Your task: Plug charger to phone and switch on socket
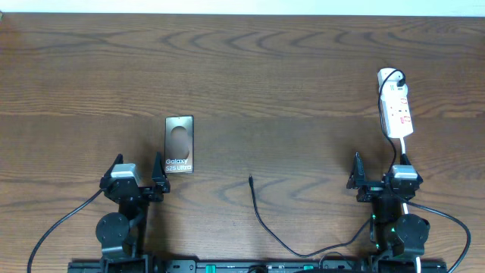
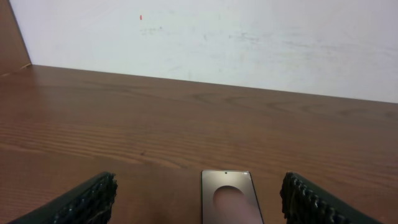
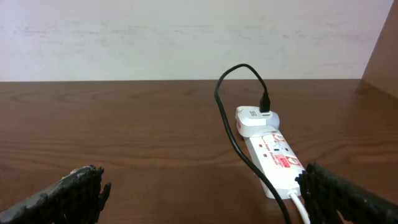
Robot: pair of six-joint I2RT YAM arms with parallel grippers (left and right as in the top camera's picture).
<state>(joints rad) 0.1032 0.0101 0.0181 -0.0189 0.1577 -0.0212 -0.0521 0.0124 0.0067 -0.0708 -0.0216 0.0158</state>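
Note:
The phone [image 1: 179, 143] lies flat on the table left of centre, white text at its near end; the left wrist view shows it [image 2: 228, 196] just ahead between the fingers. My left gripper [image 1: 137, 177] is open and empty, just near-left of the phone. The charger cable [image 1: 261, 220] runs from the adapter at the right to a free plug tip [image 1: 251, 180] at mid-table. The white socket strip [image 1: 395, 112] lies at the right with a white adapter and black plug at its far end; it also shows in the right wrist view [image 3: 273, 155]. My right gripper [image 1: 379, 180] is open and empty, just short of the strip.
A white lead [image 1: 402, 155] runs from the strip's near end toward the right arm. The black cable [image 3: 239, 143] loops from the adapter down past the strip. A pale wall [image 2: 217, 37] stands behind the table's far edge.

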